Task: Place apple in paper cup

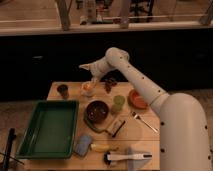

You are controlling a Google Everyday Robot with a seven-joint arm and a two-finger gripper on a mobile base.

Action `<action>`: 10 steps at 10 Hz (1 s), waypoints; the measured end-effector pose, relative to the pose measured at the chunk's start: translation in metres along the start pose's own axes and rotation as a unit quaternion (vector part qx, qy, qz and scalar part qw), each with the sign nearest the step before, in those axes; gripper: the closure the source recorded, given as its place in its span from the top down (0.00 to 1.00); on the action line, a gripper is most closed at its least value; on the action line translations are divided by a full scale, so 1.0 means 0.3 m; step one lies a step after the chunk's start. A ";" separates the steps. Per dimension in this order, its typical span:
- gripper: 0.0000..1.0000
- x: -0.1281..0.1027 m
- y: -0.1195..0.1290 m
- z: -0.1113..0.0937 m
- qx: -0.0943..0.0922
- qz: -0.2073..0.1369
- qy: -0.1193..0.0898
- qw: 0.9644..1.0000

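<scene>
Gripper point(93, 77), open, poised just above the paper cup point(88, 92); apple point(87, 87) apparently seated in that cup's mouth; placement judged essentially complete, outstanding only lifting clear of the cup.

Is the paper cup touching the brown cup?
Apart. The camera view shows bare table between the paper cup and the brown cup. The gripper hangs just above the paper cup.
</scene>
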 end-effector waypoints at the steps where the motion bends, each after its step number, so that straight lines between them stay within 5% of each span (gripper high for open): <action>1: 0.80 0.003 -0.002 -0.001 0.001 0.000 -0.001 1.000; 10: 0.80 0.046 -0.028 -0.008 -0.003 -0.001 -0.002 1.000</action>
